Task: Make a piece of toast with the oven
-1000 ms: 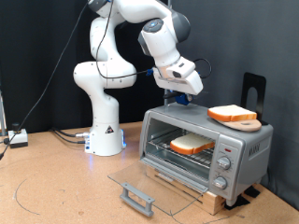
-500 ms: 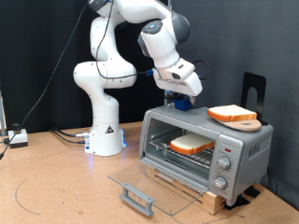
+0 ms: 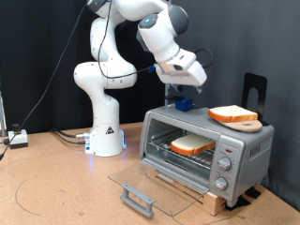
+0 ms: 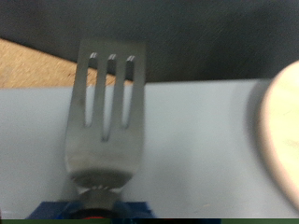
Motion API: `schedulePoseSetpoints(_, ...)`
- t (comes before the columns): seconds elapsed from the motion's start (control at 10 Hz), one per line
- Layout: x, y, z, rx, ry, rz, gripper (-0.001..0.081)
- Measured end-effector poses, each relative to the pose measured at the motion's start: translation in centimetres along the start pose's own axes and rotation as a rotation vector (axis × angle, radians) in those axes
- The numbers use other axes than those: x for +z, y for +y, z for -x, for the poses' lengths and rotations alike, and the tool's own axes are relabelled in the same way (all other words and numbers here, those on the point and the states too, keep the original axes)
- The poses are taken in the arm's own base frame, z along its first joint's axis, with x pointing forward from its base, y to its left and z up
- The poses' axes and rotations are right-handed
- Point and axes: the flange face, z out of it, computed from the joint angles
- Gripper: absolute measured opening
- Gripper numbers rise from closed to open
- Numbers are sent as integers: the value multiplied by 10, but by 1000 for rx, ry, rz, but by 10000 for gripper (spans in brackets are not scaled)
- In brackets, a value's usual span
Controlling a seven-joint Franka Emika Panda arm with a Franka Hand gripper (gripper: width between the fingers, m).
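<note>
Robotics lab, not a home kitchen: white arm (image 3: 108, 70) bolted to a brown tabletop (image 3: 56, 183), black curtain backdrop (image 3: 37, 56), loose cables (image 3: 66, 136), toaster oven (image 3: 206, 150) as test prop

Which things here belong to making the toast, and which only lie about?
Belongs to the job:
- silver toaster oven, glass door open
- pale bread slice on its wire rack
- open gripper above metal slotted spatula

Lying about:
- second bread slice on the oven top
- black stand behind
</note>
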Motion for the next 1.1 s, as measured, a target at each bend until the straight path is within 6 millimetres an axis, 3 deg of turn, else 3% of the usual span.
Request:
schedulePoseSetpoints(0.3, -9, 0, 1, 2, 17, 7, 807)
schedulePoseSetpoints(1.1, -92, 61, 69, 142, 13, 148, 807)
